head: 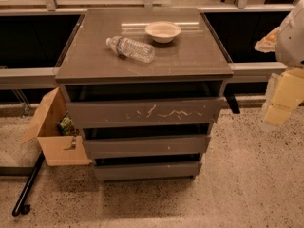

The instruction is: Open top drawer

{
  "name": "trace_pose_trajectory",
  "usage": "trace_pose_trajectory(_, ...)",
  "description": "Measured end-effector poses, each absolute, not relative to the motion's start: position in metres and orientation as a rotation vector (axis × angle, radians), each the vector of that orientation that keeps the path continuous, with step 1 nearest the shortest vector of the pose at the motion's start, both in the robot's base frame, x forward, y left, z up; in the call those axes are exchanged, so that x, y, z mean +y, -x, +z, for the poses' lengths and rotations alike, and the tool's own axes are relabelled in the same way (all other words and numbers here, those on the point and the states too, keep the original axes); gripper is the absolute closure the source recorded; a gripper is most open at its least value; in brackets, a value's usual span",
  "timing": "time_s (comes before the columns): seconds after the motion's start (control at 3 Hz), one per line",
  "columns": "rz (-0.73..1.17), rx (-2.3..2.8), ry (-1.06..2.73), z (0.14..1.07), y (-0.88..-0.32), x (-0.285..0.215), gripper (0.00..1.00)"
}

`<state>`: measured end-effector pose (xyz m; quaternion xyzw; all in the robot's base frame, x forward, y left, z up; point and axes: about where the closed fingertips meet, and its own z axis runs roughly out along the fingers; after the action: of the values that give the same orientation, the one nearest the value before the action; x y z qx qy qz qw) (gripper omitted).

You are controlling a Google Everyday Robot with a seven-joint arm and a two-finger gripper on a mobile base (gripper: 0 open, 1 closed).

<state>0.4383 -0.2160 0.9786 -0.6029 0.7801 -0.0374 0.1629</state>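
Note:
The top drawer (145, 112) is the widest of three grey handleless fronts on a small cabinet, with whitish scratches across its middle. A dark gap shows between its front and the cabinet top (95, 56). It stands flush with the two narrower drawers (146, 145) below it. My gripper (279, 109), with yellowish parts under a white arm, hangs at the right edge of the view. It is apart from the drawer's right end and touches nothing.
A plastic water bottle (130, 48) lies on the cabinet top beside a white bowl (163, 31). An open cardboard box (54, 132) sits on the floor against the cabinet's left side, with a black pole (28, 186) below it. A rail runs behind.

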Motion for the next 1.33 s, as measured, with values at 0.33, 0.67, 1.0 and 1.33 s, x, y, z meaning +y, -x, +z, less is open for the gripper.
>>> trace_pose_trajectory(0.33,-0.107,2.225,1.720,0.979,-0.438,-0.216,0.00)
trace_pose_trajectory(0.67,-0.080,2.190,1.741,0.970,-0.444,-0.210,0.00)
trace_pose_trajectory(1.0,0.028,2.080,1.846,0.929,-0.457,-0.183,0.00)
trace_pose_trajectory(1.33,0.116,1.990,1.931,0.895,-0.460,-0.160,0.00)
